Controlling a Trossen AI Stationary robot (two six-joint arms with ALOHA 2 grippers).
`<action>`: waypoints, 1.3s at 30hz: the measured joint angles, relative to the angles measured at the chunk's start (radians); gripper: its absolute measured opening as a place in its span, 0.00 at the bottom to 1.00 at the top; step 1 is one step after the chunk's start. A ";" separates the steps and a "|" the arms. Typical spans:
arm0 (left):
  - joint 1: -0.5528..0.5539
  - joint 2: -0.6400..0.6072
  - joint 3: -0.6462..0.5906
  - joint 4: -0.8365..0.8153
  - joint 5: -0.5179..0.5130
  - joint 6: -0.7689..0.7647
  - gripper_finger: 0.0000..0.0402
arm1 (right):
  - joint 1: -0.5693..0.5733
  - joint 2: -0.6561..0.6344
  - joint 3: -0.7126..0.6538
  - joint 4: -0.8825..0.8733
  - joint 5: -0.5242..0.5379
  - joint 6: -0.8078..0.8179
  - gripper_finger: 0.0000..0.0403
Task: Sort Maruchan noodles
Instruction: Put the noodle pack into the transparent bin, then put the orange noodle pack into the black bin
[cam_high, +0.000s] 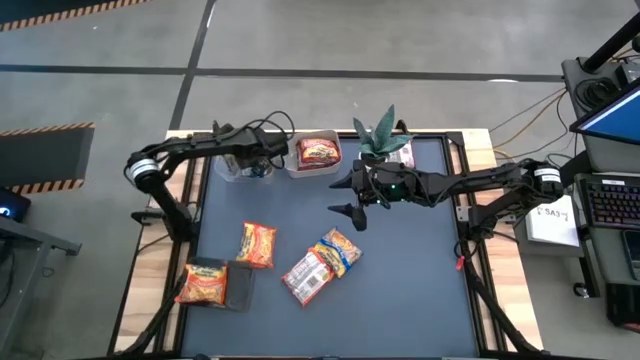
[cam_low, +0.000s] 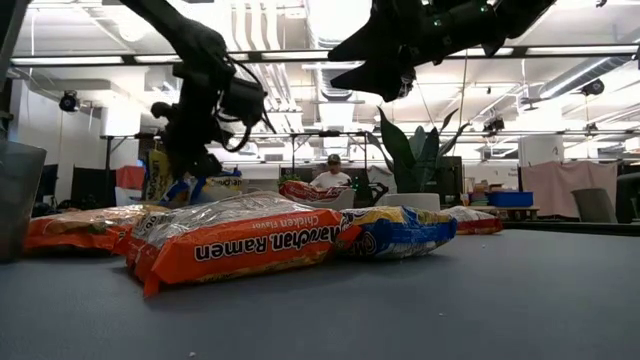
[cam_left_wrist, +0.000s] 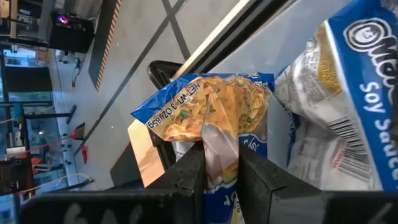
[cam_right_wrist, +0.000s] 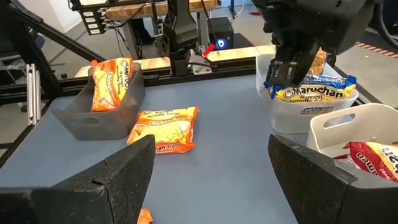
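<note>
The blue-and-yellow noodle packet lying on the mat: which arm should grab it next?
Probably the right. The right gripper hangs open near that blue-and-yellow packet, while the left gripper is shut on another blue packet over the clear tub.

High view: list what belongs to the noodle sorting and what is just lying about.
Job:
- orange packets
- red packet and blue packet on the mat
- red packet in its tub
- blue packet held by the left hand over the left tub
- right hand, open, above the mat

Lying about:
- plant
- keyboard
</note>
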 joint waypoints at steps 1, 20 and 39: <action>0.000 0.008 0.002 0.000 0.005 0.000 0.15 | 0.000 0.000 0.000 -0.002 0.000 0.000 0.74; -0.079 -0.022 0.093 -0.017 0.028 0.007 0.37 | 0.000 0.000 0.000 -0.003 0.000 0.003 0.75; -0.617 -0.290 -0.049 0.273 0.159 0.302 0.37 | 0.004 0.000 -0.013 -0.144 -0.002 0.218 0.71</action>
